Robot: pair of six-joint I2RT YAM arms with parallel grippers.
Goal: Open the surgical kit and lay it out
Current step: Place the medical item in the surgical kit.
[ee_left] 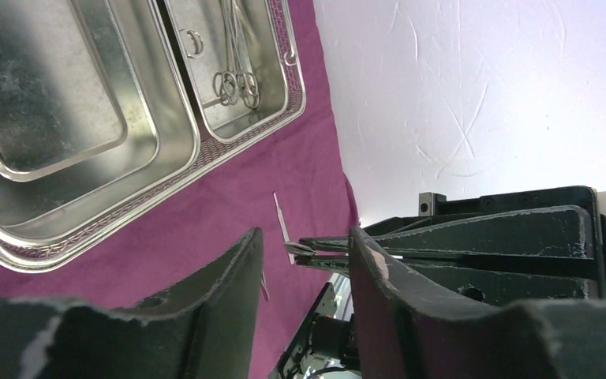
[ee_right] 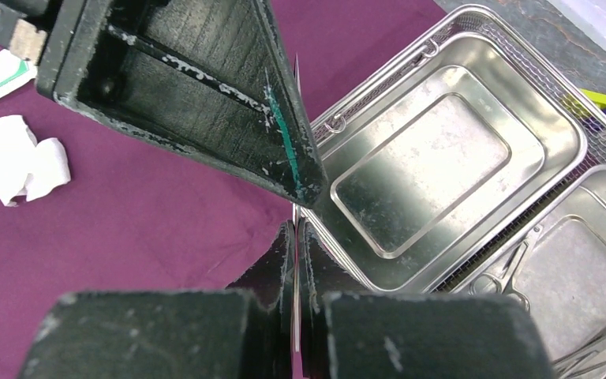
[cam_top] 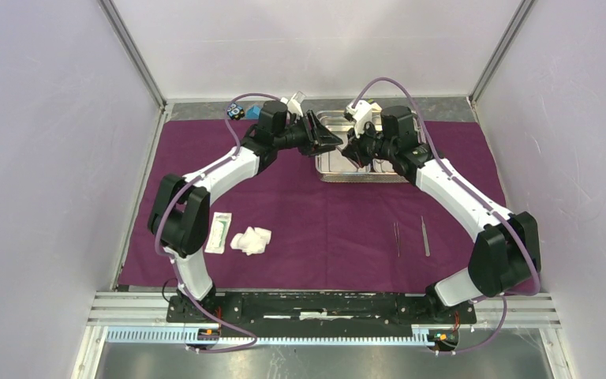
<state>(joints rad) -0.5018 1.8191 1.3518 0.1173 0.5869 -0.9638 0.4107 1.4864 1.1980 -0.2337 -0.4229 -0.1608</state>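
Note:
The dark-purple cloth point(cam_top: 308, 213) lies spread flat. At its back stands the steel tray point(cam_top: 363, 178), with ringed clamps point(ee_left: 233, 83) in one compartment. Both grippers meet over the tray's left end. My right gripper point(ee_right: 294, 229) is shut on a slim steel instrument point(ee_left: 282, 225) that sticks out past its tips. My left gripper point(ee_left: 306, 237) is open, one finger on each side of that instrument and of the right gripper's tips, with gaps showing. Gauze wads point(cam_top: 251, 241) and a flat white packet point(cam_top: 219, 231) lie front left. Two slim steel tools point(cam_top: 425, 235) lie front right.
A small blue and black block point(cam_top: 237, 110) sits beyond the cloth's back left corner. Lilac walls close in the left, right and back sides. The arm bases stand on a rail point(cam_top: 316, 304) at the near edge.

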